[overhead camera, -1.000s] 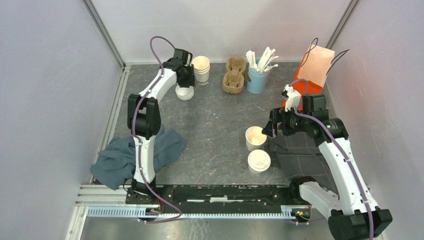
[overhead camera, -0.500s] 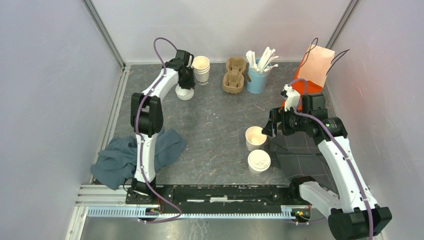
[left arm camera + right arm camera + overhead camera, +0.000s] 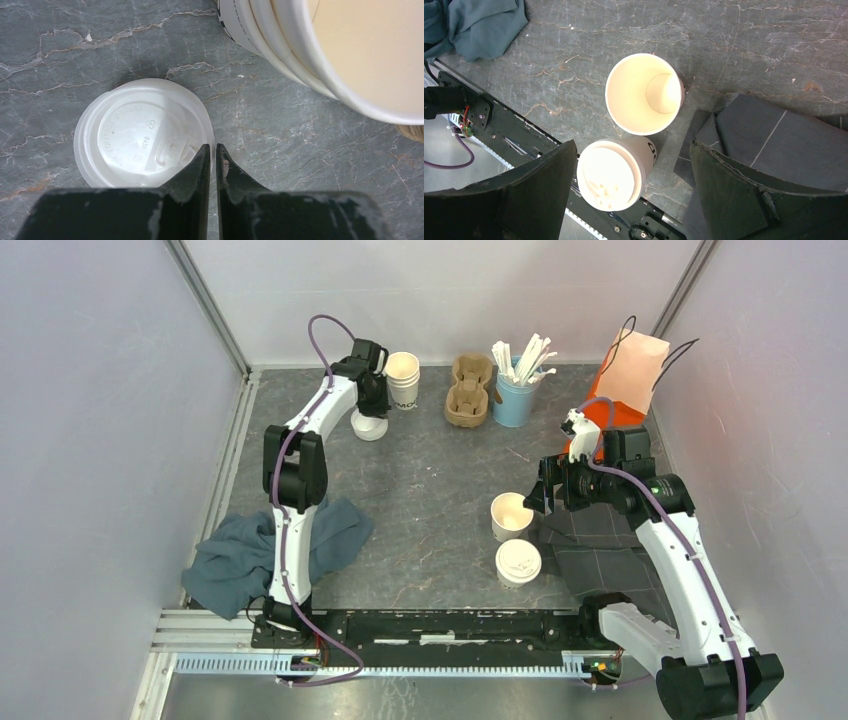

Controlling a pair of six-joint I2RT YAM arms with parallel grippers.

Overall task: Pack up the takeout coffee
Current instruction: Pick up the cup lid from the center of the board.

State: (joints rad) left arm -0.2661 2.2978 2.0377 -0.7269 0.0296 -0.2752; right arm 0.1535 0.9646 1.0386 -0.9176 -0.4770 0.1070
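Observation:
One lidded takeout coffee cup [image 3: 518, 562] [image 3: 610, 175] stands near the front edge. Just behind it is a lidless cream cup [image 3: 511, 514] [image 3: 644, 94]. My right gripper [image 3: 537, 498] [image 3: 633, 145] hangs open above these two, its fingers wide apart and touching neither. At the back left, my left gripper [image 3: 372, 406] [image 3: 215, 150] points down at a stack of white lids [image 3: 369, 427] [image 3: 135, 135]. Its jaws are nearly together, with the right rim of the top lid pinched in the narrow gap.
A stack of lidless cups [image 3: 402, 378] [image 3: 350, 50] stands right beside the lids. Along the back are a brown pulp cup carrier [image 3: 470, 390], a blue cup of stirrers [image 3: 515, 392] and an orange bag [image 3: 632, 375]. A blue-grey cloth [image 3: 250, 550] lies front left, a dark cloth [image 3: 600, 545] front right.
My left gripper's jaws have closed in onto the rim of the top lid, and the left arm shifted slightly. The right arm and both cups have not moved.

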